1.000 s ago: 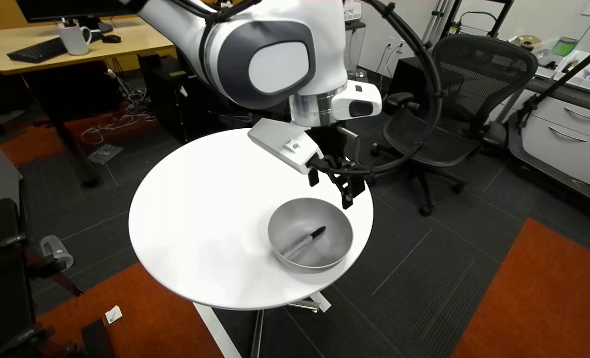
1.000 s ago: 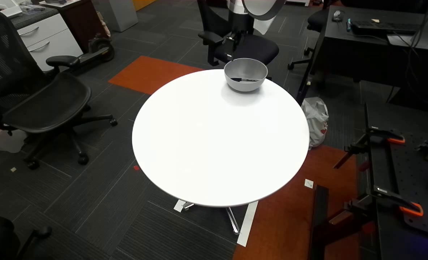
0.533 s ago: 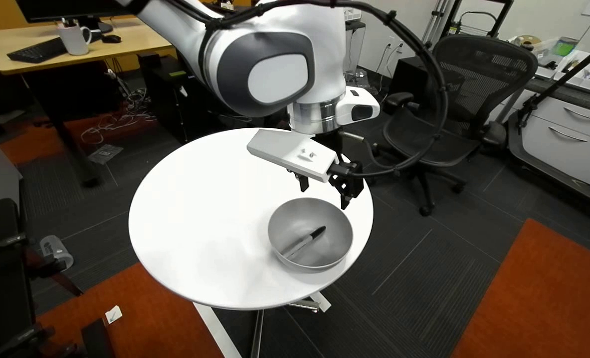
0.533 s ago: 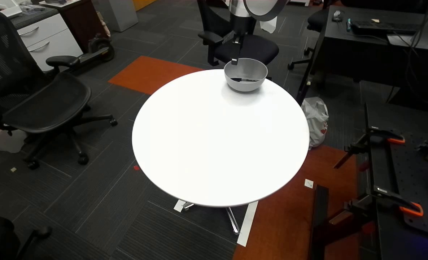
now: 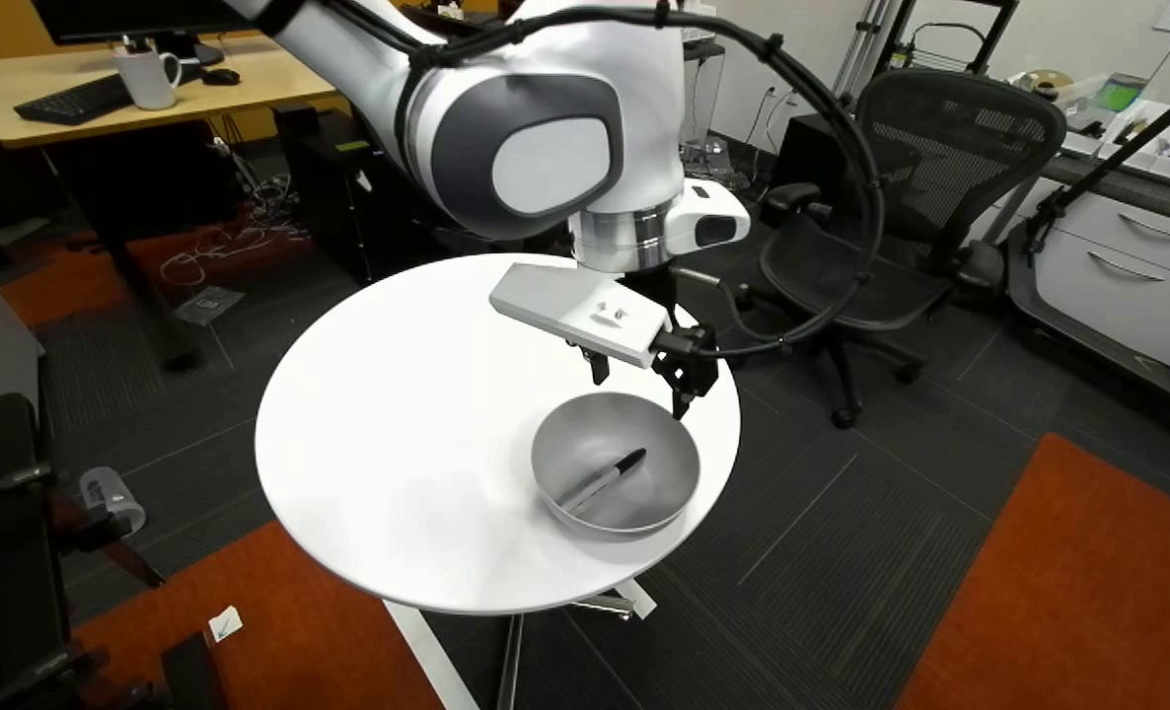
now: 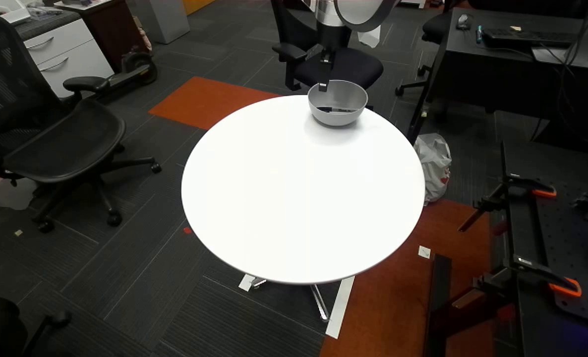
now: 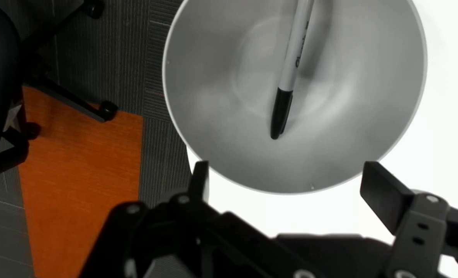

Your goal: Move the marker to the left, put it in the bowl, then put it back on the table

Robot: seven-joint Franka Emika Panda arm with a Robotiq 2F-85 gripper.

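As the round white tabletop (image 5: 378,444) bears the round silver-grey bowl (image 5: 585,434) (4 o'clock in an exterior view), my black gripper (image 7: 286,164) has dipped, spread & unladen, nr the rim (6 o'clock, wrist view); thin grey, black-capped marker (image 7: 290,69) lies inside: retrieval prob. next.

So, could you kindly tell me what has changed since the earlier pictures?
The gripper, jaws open, came down slightly and changed its angle; nothing was gripped or released. The marker stayed in the bowl, and the bowl stayed put on the table.
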